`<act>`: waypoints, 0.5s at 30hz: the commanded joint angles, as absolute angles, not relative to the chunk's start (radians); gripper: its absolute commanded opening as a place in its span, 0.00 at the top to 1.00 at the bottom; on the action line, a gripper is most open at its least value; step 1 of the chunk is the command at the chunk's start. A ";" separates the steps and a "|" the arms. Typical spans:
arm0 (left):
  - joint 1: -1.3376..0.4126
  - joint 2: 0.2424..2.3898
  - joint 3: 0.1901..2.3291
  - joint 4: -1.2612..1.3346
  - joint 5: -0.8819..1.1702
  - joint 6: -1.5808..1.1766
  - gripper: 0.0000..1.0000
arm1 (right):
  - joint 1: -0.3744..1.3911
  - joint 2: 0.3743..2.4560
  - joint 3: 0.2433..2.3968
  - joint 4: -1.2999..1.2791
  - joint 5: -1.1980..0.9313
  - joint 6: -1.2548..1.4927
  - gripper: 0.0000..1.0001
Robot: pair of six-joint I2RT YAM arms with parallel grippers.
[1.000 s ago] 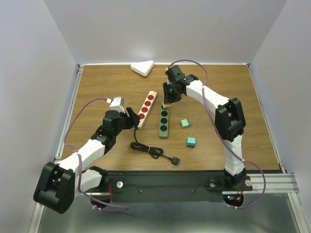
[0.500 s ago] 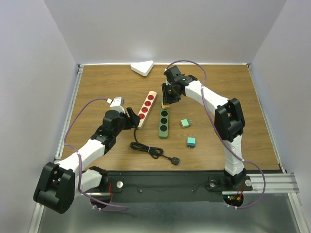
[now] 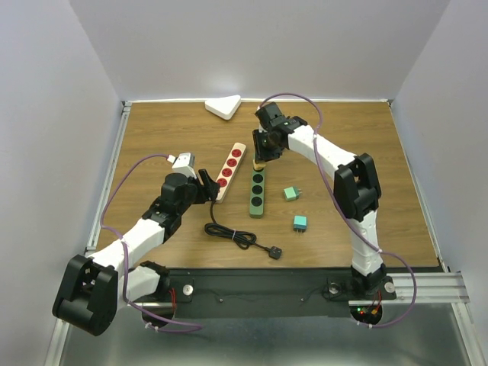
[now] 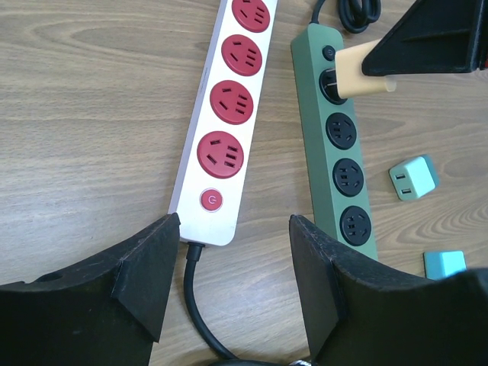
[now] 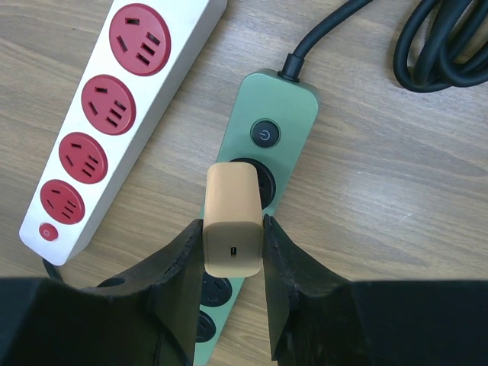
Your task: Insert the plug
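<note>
A tan plug is held between my right gripper's fingers, which are shut on its sides. Its far end sits at the first socket of the green power strip, next to the strip's switch; the prongs are hidden. From above, the right gripper is at the green strip's far end. In the left wrist view the plug leans onto the green strip. My left gripper is open and empty, just short of the white strip's switch end.
The white strip with red sockets lies left of the green one. Two small green adapters lie to the right. A coiled black cable with plug lies near the front. A white triangular block sits at the back.
My right wrist has shifted slightly left and away while holding the tan plug at the green strip's first socket. The left arm has not moved.
</note>
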State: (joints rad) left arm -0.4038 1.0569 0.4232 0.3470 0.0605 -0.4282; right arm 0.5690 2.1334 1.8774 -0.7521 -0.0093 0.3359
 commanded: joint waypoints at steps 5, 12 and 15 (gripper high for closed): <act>-0.400 1.026 0.466 0.370 0.071 -0.413 0.30 | 0.580 2.181 1.953 -0.801 0.017 0.350 1.00; -0.400 1.017 0.462 0.371 0.087 -0.416 0.30 | 0.591 2.200 1.996 -0.880 0.069 0.377 1.00; -0.400 1.009 0.462 0.376 0.094 -0.417 0.30 | 0.592 2.186 1.990 -0.908 0.109 0.396 1.00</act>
State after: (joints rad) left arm -0.4038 1.0447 0.4232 0.3473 0.0769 -0.4274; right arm 0.5797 2.1880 1.9755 -0.8391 0.0391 0.3695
